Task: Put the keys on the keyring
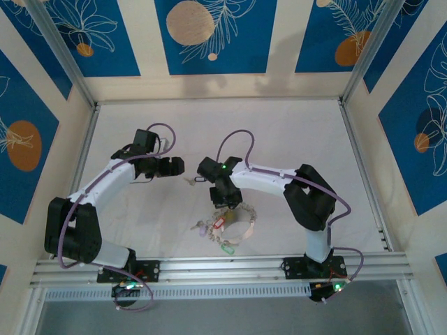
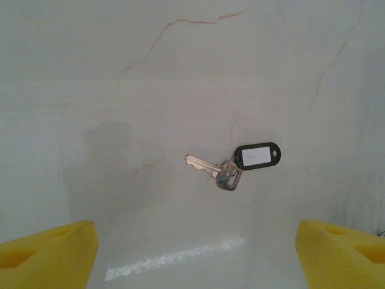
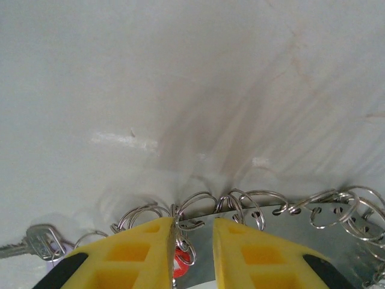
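- Silver little metal key with a black plastic tag (image 2: 213, 170) lies flat on the white table (image 2: 120, 90), in front of the left pincer (image 2: 195, 253), which is wide open.
- Big grey metal keyring (image 3: 301, 232) lies at the right pincer (image 3: 194, 232).
- Its jaws are narrow, and I cannot tell if they hold the keyring.

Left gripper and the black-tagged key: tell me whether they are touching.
Apart. In the left wrist view the black-tagged key lies flat on the table, with bare surface between it and the wide-spread yellow fingers of the left gripper.
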`<state>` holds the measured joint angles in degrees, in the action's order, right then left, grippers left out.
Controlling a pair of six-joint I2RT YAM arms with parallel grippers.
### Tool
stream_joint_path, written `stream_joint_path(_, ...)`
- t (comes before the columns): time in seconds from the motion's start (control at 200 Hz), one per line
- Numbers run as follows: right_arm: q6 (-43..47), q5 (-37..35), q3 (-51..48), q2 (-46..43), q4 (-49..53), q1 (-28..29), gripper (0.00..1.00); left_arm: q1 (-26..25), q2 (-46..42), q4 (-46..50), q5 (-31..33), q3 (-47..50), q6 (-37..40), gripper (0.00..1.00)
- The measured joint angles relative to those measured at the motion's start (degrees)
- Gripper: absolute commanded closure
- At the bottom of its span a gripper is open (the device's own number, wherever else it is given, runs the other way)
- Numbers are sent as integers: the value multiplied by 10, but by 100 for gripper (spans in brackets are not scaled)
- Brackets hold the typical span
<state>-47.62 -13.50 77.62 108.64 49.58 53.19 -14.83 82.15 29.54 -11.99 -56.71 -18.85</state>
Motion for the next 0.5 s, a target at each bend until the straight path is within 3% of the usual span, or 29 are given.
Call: stream_joint_path(0.5, -102, -16, 28, 33, 23, 0, 72, 0, 0, -2, -5, 0, 0, 15)
